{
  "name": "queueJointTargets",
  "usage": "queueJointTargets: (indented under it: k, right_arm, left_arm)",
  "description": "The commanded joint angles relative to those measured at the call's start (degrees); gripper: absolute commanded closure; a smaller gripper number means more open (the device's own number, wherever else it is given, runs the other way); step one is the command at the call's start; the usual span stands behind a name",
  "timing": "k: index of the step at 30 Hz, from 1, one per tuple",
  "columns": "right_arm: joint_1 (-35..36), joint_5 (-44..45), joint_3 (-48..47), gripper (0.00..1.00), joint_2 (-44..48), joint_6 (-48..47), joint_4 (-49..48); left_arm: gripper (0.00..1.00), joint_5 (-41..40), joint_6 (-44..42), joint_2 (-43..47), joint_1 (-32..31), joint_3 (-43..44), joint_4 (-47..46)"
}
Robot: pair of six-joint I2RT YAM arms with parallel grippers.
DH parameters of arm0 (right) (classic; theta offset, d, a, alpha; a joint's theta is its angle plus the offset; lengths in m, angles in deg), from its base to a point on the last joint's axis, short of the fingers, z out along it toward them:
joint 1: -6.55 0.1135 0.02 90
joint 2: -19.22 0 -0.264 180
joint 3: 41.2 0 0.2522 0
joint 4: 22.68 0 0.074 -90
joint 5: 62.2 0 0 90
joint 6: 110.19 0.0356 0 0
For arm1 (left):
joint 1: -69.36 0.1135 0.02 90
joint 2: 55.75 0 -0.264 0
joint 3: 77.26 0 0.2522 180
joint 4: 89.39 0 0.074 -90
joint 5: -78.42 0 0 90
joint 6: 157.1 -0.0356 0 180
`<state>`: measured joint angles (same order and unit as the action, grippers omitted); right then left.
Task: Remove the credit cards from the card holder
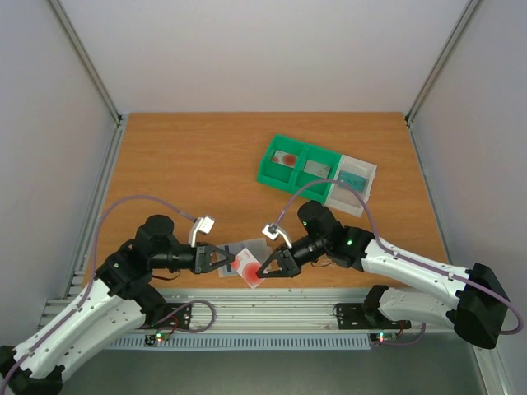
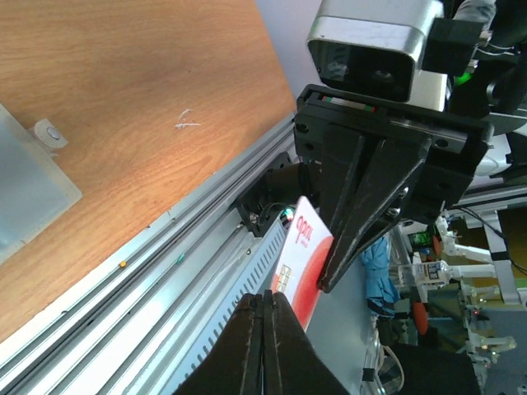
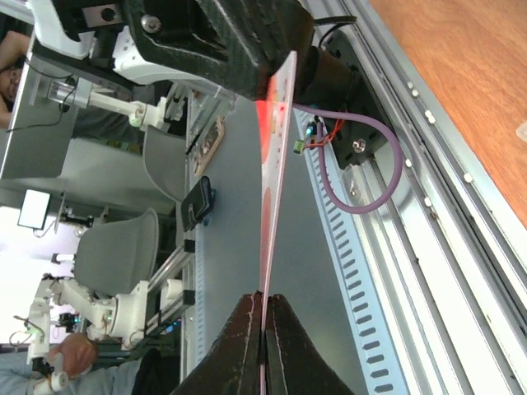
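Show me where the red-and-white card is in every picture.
Top external: the red-and-white card is low in the middle.
Left wrist: bottom middle, its face showing.
Right wrist: middle, seen edge-on.
Shared landmark: the metal rail, in all three views.

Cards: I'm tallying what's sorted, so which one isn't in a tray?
The red-and-white card, pinched between the left claw and right claw at the near edge; the others lie in the green tray and white tray.

The red card (image 1: 249,270)'s ends vanish between left fingers (image 1: 218,259) and right fingers (image 1: 276,265); card holder (image 2: 23,188) runs off the left-wrist view's left edge; green tray (image 1: 298,163)'s contents, far right, are too small to tell.
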<state>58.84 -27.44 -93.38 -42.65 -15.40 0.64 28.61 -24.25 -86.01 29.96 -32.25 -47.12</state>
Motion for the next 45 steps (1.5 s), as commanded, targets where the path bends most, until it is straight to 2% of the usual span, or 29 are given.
queueJointTargets:
  k: [1, 9, 12, 16, 22, 25, 33, 41, 45]
  right_arm:
    - [0.1, 1.01, -2.1, 0.93, 0.71, -0.59, 0.11]
    - [0.09, 5.38, -0.49, 0.87, 2.61, 4.12, -2.76]
    - [0.09, 10.27, 0.03, 0.7, 4.19, 6.15, -2.45]
    - [0.09, 15.76, 3.39, 0.55, 6.55, 12.84, -8.48]
    - [0.09, 23.33, 8.68, 0.47, 7.28, 26.15, -21.45]
    - [0.09, 25.37, 10.43, 0.47, 6.03, 30.58, -27.92]
    - [0.18, 29.81, 11.46, 0.48, 2.86, 35.82, -35.0]
    - [0.6, 33.66, 10.72, 0.62, 1.55, 37.45, -37.02]
    - [0.87, 34.68, 10.38, 0.66, 0.87, 37.81, -37.42]
  left_arm:
    - [1.0, 2.37, 0.07, -0.86, -0.15, -1.22, -5.42]
    - [1.0, 1.13, 2.88, -0.63, -0.13, -2.46, -9.48]
    - [0.99, -0.03, 4.24, -0.69, -0.15, -2.8, -11.04]
    - [0.99, -3.53, 6.75, 0.09, -0.13, -3.78, -13.99]
    - [1.0, -10.2, 10.91, 1.16, -0.15, -5.16, -19.63]
    - [1.0, -13.84, 11.62, 1.12, -0.1, -4.7, -20.52]
    - [1.0, -20.16, 13.8, 1.62, -0.15, -4.85, -23.63]
    - [1.0, -24.89, 15.28, 2.92, -0.13, -6.25, -24.81]
    - [1.0, -26.59, 16.41, 3.44, -0.15, -7.21, -25.83]
